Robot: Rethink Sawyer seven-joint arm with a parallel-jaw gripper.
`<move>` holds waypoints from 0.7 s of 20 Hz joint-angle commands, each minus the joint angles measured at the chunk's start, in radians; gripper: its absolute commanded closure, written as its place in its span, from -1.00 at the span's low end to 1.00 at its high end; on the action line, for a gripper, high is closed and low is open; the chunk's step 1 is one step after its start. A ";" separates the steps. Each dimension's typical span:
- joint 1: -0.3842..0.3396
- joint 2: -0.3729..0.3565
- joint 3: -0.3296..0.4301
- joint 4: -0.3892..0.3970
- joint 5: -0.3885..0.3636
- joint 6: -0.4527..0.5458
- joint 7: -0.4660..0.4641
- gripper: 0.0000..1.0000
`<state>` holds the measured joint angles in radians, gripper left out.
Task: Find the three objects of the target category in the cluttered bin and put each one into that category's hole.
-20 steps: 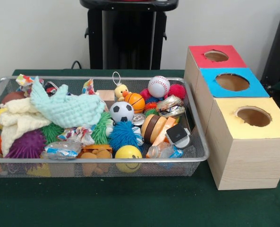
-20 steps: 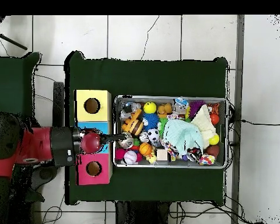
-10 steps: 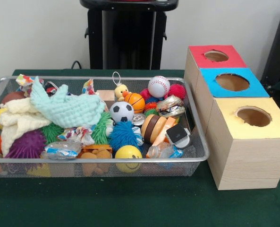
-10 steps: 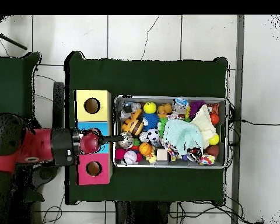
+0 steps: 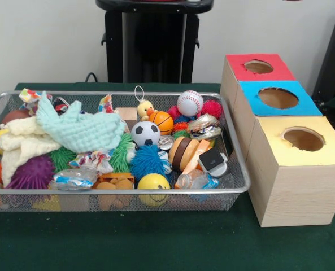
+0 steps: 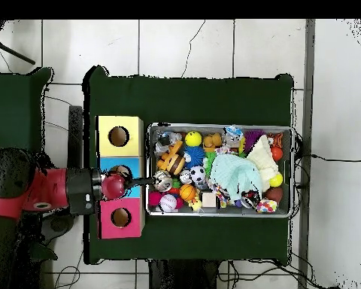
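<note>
Gripper [image 6: 142, 181]: grip unclear, above blue box | bottle [image 5: 196, 181]: lying flat, long axis apparently along bin [image 5: 116, 191] front rim

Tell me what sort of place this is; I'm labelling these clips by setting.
Probably a robotics lab set up for a sorting test: a red robot arm over a green-clothed table, a wire mesh bin of toys, and three hole-topped boxes.

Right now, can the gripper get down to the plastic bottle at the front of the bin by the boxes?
Probably yes. The plastic bottle lies on top of the clutter in the bin, nothing over it. The gripper hangs at that end, beside the boxes.
</note>
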<state>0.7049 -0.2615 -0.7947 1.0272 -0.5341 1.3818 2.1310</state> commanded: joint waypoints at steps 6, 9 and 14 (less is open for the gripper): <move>0.004 0.032 0.052 0.104 0.063 0.015 0.285 1.00; 0.023 -0.062 0.004 0.133 0.033 0.036 0.175 1.00; 0.046 -0.273 -0.129 0.092 -0.043 0.099 -0.122 1.00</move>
<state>0.7424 -0.3062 -0.8331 1.0512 -0.5247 1.3822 2.1312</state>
